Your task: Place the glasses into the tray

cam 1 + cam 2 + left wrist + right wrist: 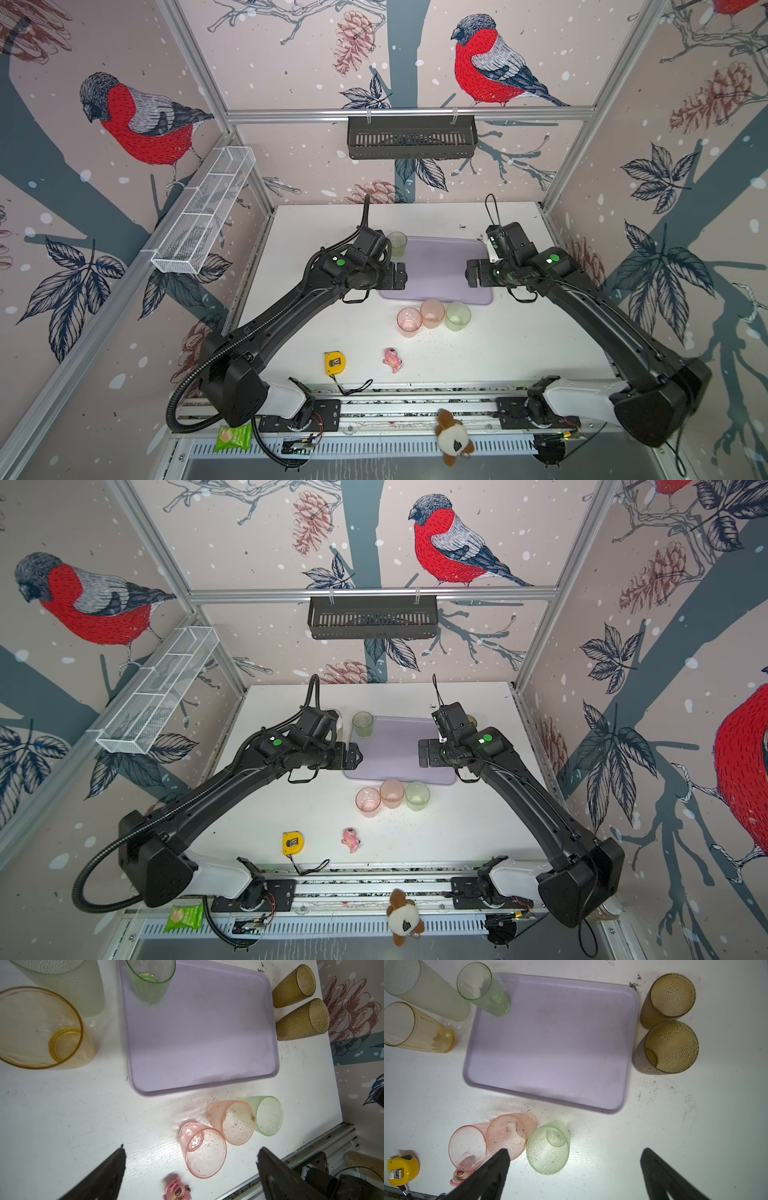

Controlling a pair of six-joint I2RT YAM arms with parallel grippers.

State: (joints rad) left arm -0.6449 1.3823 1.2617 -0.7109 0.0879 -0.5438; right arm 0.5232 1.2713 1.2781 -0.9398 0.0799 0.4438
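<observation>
Glasses update: only one is actually in so far. The clear green glass (397, 244) stands upright in the far left corner of the lavender tray (440, 266). Everything else sits on the white table (316, 324) around it. Off the tray's left side, the frosted whitish-green glass (425, 991) and the amber-yellow glass (417, 1028) stand next to each other, mostly hidden behind the left arm in both top views. On the right side a brown glass (668, 997) and a second brown glass (668, 1047) stand close together, just beside the rim. In front of the tray there's a tight little row: clear pink glass (409, 322), dimpled pink glass (432, 313) and dimpled green glass (458, 316), all mouth up. The left gripper (401, 276) hangs over the tray's left edge and the right gripper (471, 272) over its right edge, facing each other, both with jaws spread wide and nothing between them. A yellow tape measure (335, 363) and a pink toy (392, 360) lie nearer the front.
</observation>
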